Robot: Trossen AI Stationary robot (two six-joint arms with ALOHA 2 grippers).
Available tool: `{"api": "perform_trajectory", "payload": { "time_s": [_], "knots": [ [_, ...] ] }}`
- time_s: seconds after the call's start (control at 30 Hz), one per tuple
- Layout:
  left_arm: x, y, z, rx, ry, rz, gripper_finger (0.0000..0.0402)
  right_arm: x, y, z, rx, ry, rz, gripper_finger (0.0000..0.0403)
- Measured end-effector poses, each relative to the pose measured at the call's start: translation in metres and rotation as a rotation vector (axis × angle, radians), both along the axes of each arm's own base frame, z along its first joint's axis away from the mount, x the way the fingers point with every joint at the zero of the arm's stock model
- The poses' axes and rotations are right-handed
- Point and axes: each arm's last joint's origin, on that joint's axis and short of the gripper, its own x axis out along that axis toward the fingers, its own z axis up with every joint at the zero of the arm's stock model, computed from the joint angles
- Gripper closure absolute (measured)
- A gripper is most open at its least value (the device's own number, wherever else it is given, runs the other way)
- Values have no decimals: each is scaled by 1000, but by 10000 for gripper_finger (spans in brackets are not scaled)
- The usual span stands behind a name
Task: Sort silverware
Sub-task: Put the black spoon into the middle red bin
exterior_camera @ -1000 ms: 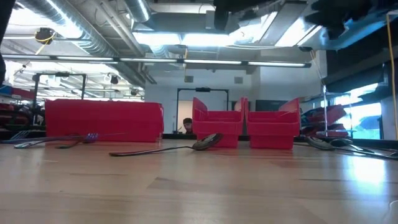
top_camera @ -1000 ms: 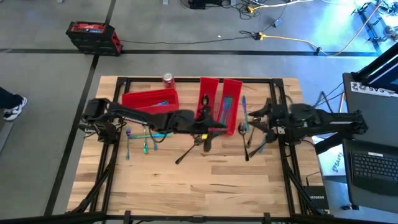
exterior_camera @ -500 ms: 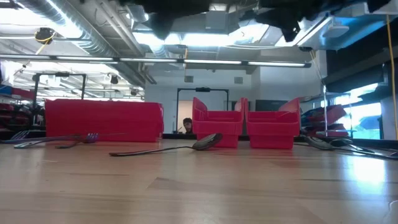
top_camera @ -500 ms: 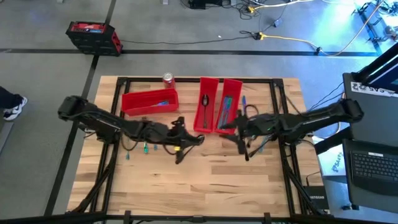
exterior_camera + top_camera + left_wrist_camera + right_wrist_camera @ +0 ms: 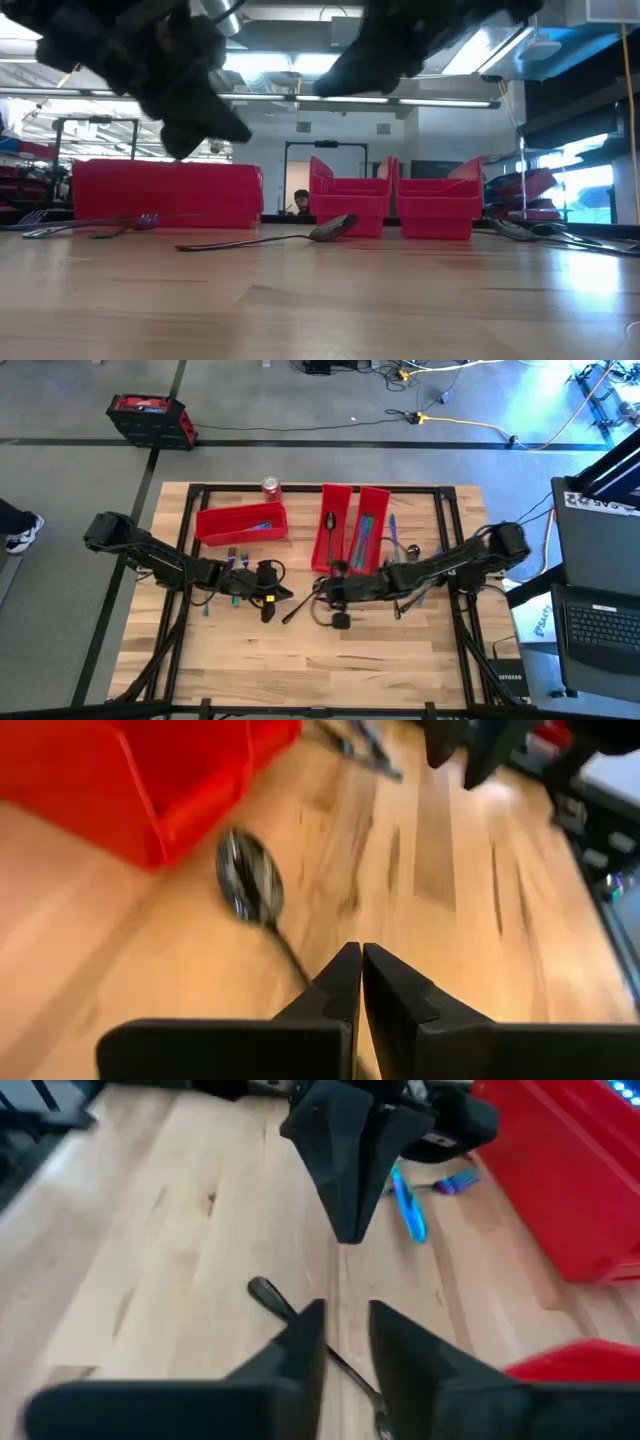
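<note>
- High view entry — left gripper (image 5: 268, 603) and right gripper (image 5: 338, 600) are both brought in over the table's middle, either side of one dark spoon (image 5: 305, 600) that lies loose on the wood, in front of the two upright red bins (image 5: 352, 530)
- Left gripper — fingers (image 5: 340, 985) pressed together with nothing between them; the spoon's bowl (image 5: 250, 880) is seen just ahead, handle running toward the tips
- Right gripper (image 5: 345, 1342) — a narrow gap is left between its fingers, nothing pinched; the spoon's handle end (image 5: 268, 1292) lies just beyond
- Risk: a collision is judged likely, the two grippers being near each other over one piece
- Risk: a shut gripper may only shove the spoon aside
- Remaining silverware — forks (image 5: 232, 596) lie unsorted near the left arm, more pieces (image 5: 405, 595) beside the right arm
</note>
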Motion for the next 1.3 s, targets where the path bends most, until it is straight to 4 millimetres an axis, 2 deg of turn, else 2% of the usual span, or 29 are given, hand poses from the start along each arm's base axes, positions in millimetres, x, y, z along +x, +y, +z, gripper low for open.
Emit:
{"api": "perform_trajectory", "payload": {
  "time_s": [0.07,0.3,0.5,0.8,1.03,1.3],
  "knots": [
    [-3,-5,-2,4,10,-31,401,10,-2,-9,-13,49,-12,393],
    [-11,-13,-11,37,84,-9,401,34,-14,-31,-32,152,-84,400],
    [-12,-13,-12,34,94,17,401,38,-17,-57,-81,337,-61,400],
    [-14,-16,-13,32,89,61,401,34,-22,-58,-288,401,-54,402],
    [-14,-15,-12,45,82,89,401,32,-22,-59,-337,434,-12,403],
    [-14,-14,-12,57,78,107,401,34,-25,-72,-384,477,28,403]
  ]
}}
